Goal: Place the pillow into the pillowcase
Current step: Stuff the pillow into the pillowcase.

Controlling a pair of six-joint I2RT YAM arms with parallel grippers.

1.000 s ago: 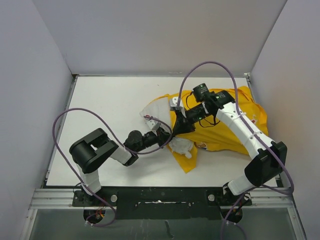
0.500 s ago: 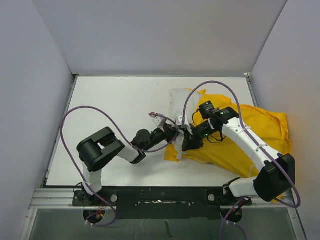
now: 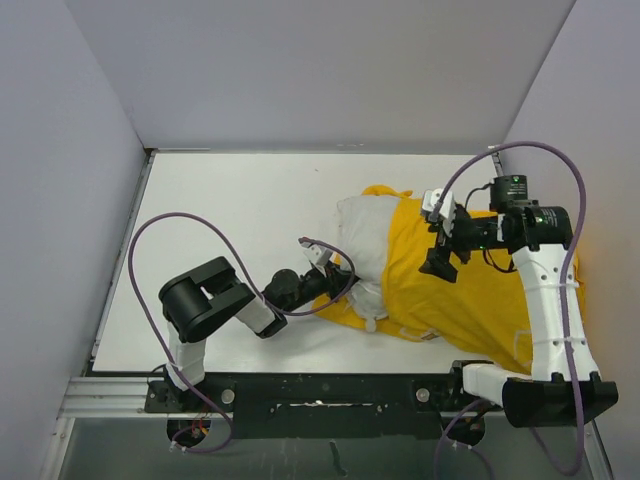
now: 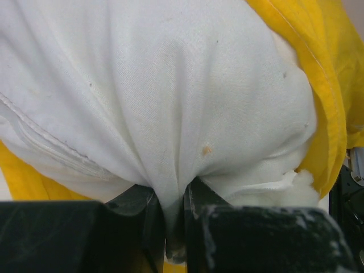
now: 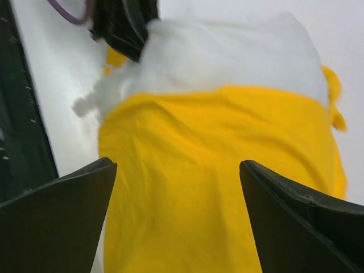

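At the near side of the bench (image 3: 230, 200), the left jaws are pinched almost closed on a fold of the pillow (image 3: 365, 225), gripping the white cloth at its near-left corner. The pillow lies mostly inside the pillowcase (image 3: 470, 300), with its white left end sticking out of the yellow mouth. Farther back and to the right, the right jaws stand wide apart above the pillowcase, holding nothing.
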